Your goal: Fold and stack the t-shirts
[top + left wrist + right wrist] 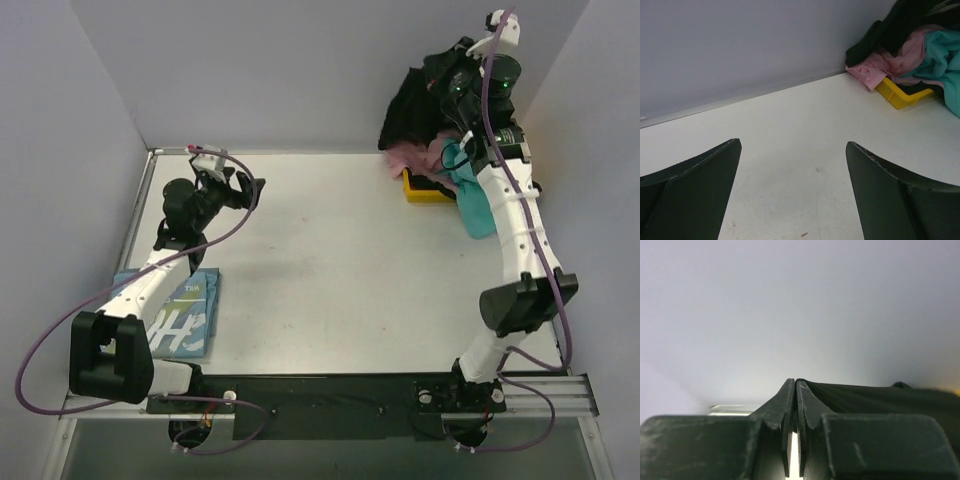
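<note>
My right gripper is raised at the back right and shut on the black t-shirt, which hangs down from it. In the right wrist view the jaws are pressed together, with black cloth draping off to the right. The pink t-shirt and the teal t-shirt lie heaped over the yellow tray. The light blue t-shirt lies folded at the near left. My left gripper is open and empty above the table's left side.
The left wrist view shows the heap at its far right: black cloth, pink cloth, teal cloth and the yellow tray. Grey walls close in the back and sides. The white table lies between the arms.
</note>
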Tool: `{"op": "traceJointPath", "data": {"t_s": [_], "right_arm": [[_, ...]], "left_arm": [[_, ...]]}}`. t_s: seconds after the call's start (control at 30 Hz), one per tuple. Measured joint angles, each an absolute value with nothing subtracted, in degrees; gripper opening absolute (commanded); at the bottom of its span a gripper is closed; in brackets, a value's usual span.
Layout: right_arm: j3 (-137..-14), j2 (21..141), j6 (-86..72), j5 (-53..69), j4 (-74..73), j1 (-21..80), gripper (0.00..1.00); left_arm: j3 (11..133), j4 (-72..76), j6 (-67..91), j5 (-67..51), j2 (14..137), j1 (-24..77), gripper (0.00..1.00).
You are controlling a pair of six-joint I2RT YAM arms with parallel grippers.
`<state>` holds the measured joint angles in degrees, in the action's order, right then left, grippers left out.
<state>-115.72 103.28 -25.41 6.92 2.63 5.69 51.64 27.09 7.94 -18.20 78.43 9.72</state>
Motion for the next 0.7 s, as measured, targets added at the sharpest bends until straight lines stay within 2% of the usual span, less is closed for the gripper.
{"op": "traceJointPath", "data": {"t_s": [0.3, 0.53, 0.7], "right_arm": [[-117.10, 84.49, -17.67, 22.13, 9.43, 21.56, 0.00], [-114.30, 78.39, -16.56, 26.50, 11.14, 25.96, 0.00], [-110.34, 80.99, -17.91, 26.83, 9.32, 31.03, 0.00]], "left_arm": [[45.74, 29.80, 7.60, -16.82, 70.81, 9.87, 0.97], [45.34, 29.61, 4.21, -15.16, 68.62, 11.66, 0.97], [45.69, 26.37, 0.25, -14.94, 64.29, 11.90, 0.97]]}}
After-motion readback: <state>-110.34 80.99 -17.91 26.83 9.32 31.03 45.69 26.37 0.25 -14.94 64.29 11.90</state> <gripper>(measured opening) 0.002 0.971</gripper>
